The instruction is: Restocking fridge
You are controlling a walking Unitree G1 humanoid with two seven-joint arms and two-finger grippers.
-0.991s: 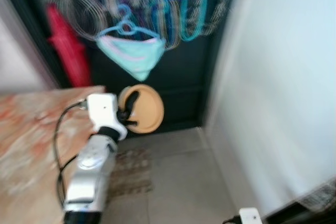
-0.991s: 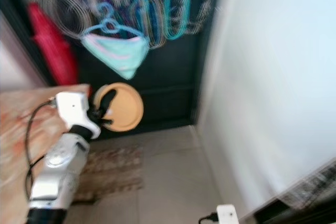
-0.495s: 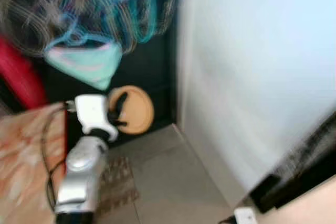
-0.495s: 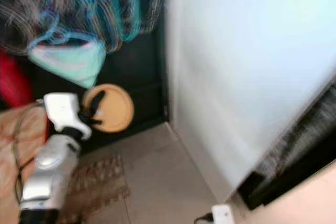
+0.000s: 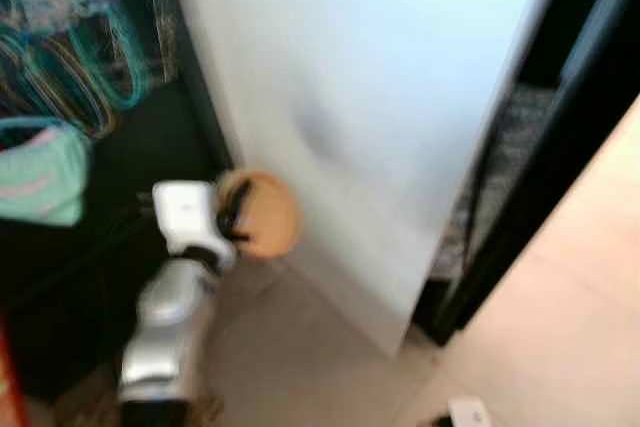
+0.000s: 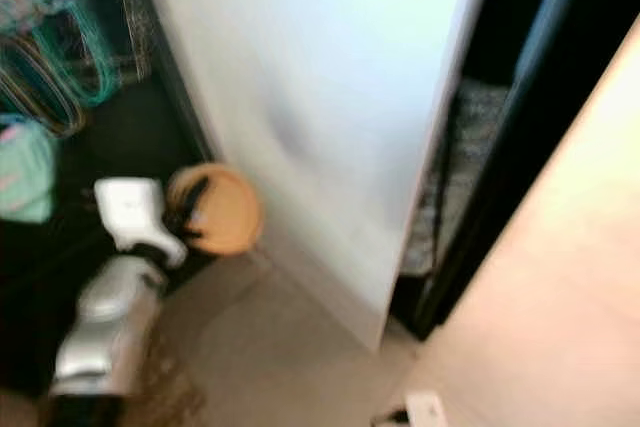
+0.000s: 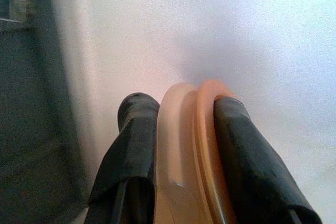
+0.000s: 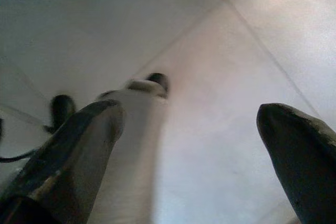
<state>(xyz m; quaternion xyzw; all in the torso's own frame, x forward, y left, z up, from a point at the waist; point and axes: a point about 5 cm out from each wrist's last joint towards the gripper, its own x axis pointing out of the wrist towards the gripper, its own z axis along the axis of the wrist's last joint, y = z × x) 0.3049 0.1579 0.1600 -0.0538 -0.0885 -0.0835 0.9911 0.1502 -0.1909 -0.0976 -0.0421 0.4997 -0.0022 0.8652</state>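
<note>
Now facing the white fridge (image 5: 380, 97), left claw (image 7: 181, 145) is still pinching the tan plate (image 5: 268, 215); right claw (image 8: 191, 145) is hanging open.

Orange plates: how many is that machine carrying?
1, maybe 2. The left end effector clamps an orange plate beside the white fridge door; its wrist view shows two rims, pale and orange, perhaps stacked.

Orange plate (image 5: 262, 215) — white fridge door (image 5: 370, 97) — teal hangers (image 5: 95, 57).

Head pair down at shared white panel (image 5: 370, 97) (wrist cameras close along fingers)
</note>
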